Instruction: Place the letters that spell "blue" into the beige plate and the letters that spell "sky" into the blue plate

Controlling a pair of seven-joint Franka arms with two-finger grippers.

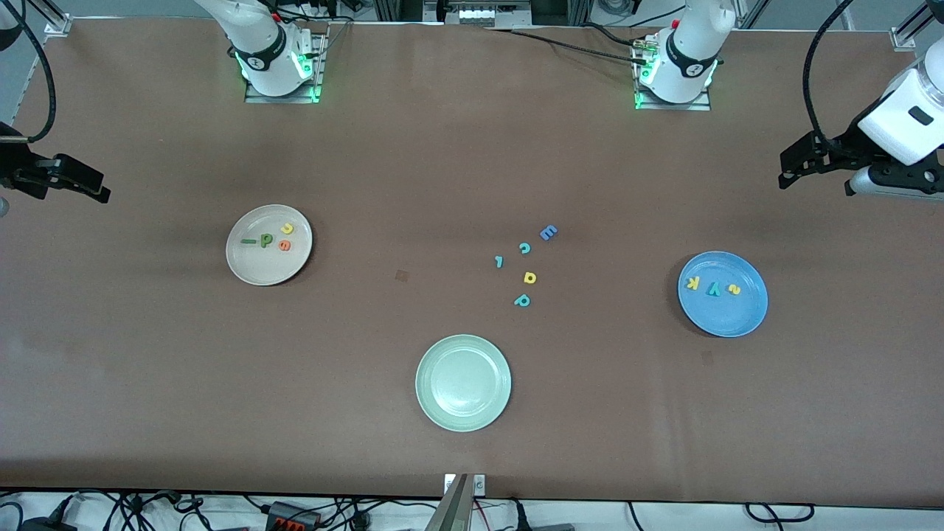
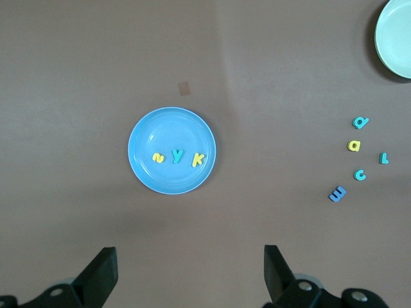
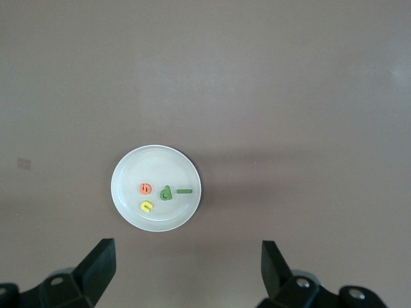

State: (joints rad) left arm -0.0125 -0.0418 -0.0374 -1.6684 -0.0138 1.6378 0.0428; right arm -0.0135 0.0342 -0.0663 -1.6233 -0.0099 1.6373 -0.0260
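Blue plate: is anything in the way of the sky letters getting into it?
No. The yellow k, teal y and yellow s already lie in the blue plate. The open left gripper and right gripper hang over the table's ends, holding nothing.

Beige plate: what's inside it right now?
Inside the beige plate lie four letters: the dark-green bar "l", olive-green "b", yellow "u" and orange "e", side by side with none stacked. Nothing covers them; both grippers are away.
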